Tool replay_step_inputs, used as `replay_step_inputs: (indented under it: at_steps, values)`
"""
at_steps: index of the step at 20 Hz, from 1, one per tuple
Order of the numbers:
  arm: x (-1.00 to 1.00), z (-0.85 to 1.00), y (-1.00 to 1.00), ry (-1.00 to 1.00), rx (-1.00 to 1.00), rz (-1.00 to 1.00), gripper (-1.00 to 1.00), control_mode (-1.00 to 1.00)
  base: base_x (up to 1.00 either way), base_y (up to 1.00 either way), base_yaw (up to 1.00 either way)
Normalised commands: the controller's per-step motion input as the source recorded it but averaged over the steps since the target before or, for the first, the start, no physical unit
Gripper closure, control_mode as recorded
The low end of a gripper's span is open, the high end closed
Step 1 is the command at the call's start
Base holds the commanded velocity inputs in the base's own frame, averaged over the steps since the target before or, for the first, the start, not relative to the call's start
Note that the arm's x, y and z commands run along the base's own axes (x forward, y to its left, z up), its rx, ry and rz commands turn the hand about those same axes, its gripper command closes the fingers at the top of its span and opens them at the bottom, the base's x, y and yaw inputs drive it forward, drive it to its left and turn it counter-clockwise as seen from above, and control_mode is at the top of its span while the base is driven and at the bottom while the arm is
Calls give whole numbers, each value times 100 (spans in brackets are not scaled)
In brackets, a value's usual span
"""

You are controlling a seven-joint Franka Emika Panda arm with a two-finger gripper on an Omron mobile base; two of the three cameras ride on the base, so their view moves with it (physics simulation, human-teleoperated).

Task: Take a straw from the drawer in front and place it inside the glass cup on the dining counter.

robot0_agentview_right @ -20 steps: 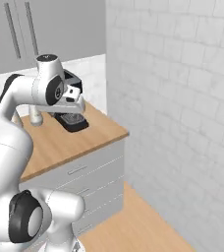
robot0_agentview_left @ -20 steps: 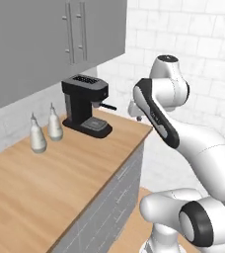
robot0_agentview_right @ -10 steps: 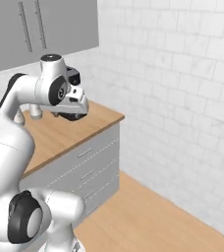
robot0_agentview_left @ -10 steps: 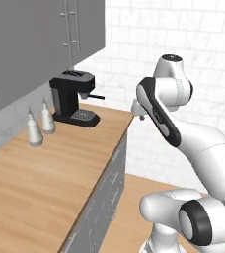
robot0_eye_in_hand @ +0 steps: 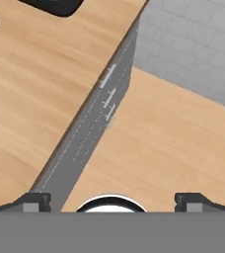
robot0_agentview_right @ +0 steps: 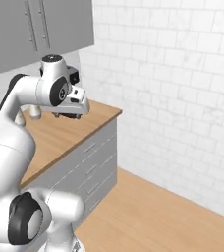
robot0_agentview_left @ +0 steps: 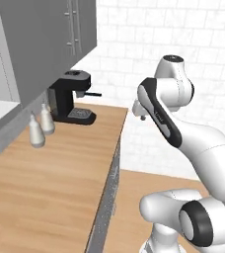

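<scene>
Hand (robot0_eye_in_hand: pixel 112 200) wide apart and empty, above the wood-topped counter (robot0_eye_in_hand: pixel 40 79) edge, grey drawer fronts (robot0_eye_in_hand: pixel 102 106) below, black coffee machine (robot0_agentview_left: pixel 71 96) and two bottles (robot0_agentview_left: pixel 40 126) on counter

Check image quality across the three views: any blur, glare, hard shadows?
Left base view: flat even light, no visible shadow under the coffee machine, no glare. Right base view: mildly soft overall, wall tiles evenly lit. Hand view: drawer fronts smeared and blurry, open gripper tips sharper.
</scene>
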Motion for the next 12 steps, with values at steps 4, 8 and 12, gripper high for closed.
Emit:
replay_step_inputs:
  at_steps: [4,8,12]
  values:
    - [0,0,0,0,0,0,-100,100,0,80,-31]
    - [-2,0,11,0,1,-5,-100,-100,0,54,-19]
    - [-15,0,-12,0,23,-10,-100,-100,0,0,0]
